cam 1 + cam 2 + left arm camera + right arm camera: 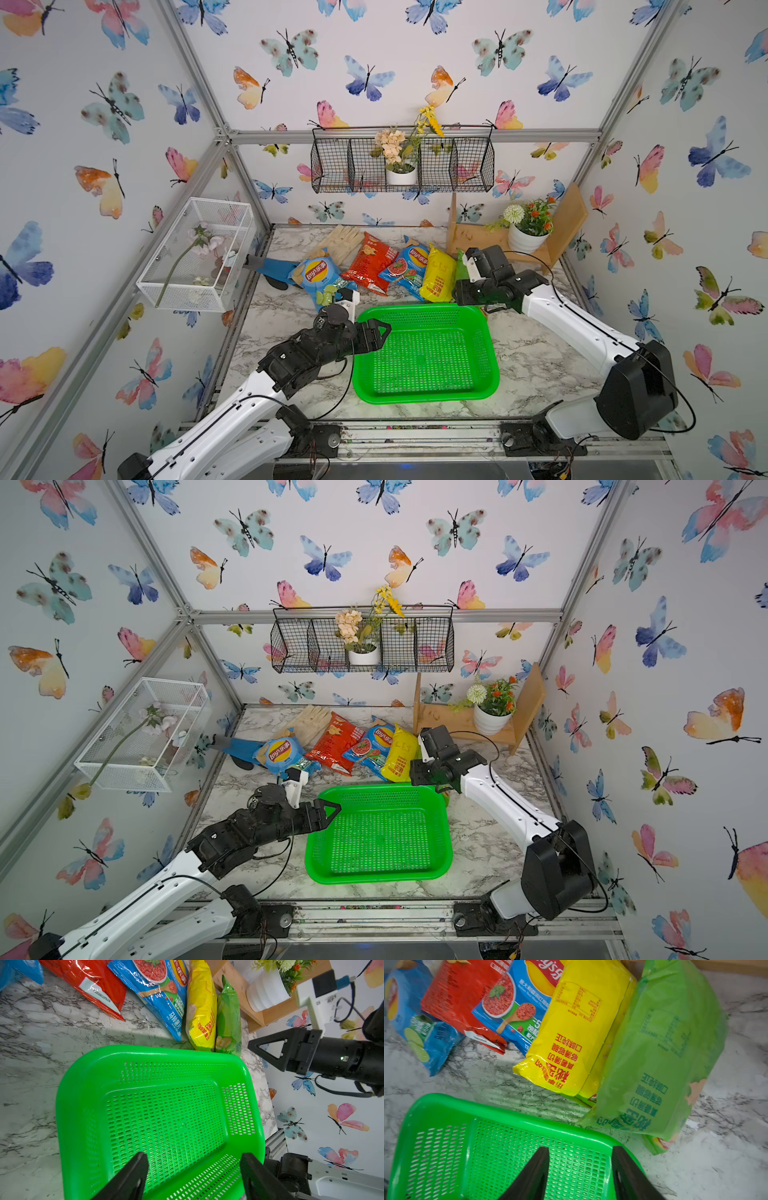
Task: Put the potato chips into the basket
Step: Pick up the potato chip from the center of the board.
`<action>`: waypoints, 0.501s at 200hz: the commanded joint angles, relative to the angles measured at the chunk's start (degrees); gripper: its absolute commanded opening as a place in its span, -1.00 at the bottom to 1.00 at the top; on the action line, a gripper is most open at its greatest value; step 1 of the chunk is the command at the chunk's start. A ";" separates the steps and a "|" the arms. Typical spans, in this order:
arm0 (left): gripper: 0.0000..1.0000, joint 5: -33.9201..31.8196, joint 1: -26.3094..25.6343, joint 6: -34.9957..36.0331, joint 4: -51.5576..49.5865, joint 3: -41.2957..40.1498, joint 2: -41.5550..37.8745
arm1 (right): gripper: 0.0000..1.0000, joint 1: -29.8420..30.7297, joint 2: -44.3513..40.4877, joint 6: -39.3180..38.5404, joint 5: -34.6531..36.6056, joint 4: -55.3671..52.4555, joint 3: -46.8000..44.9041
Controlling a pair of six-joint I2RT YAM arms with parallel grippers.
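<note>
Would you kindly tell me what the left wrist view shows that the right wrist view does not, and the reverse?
Only the left wrist view shows the potted plant on its wooden shelf, the butterfly wall, the right gripper from the side, and the open left gripper. Only the right wrist view shows the blue bag with lime slices plainly, and the right gripper's own open jaws. Both share the green basket, red bag, blue tomato bag, yellow bag, green bag and marble table.

A beige glove [343, 243] and a blue glove [272, 268] lie on the marble table [540, 365].
</note>
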 commanded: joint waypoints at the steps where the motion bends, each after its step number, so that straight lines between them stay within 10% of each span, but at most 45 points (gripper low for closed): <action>1: 0.51 -2.83 -0.89 -0.60 0.72 0.16 -0.21 | 0.12 2.43 1.23 2.24 8.51 -4.17 1.79; 100: 0.54 -4.61 -1.01 -1.34 0.91 -2.34 -4.80 | 0.22 5.82 7.80 12.04 19.20 -4.82 4.44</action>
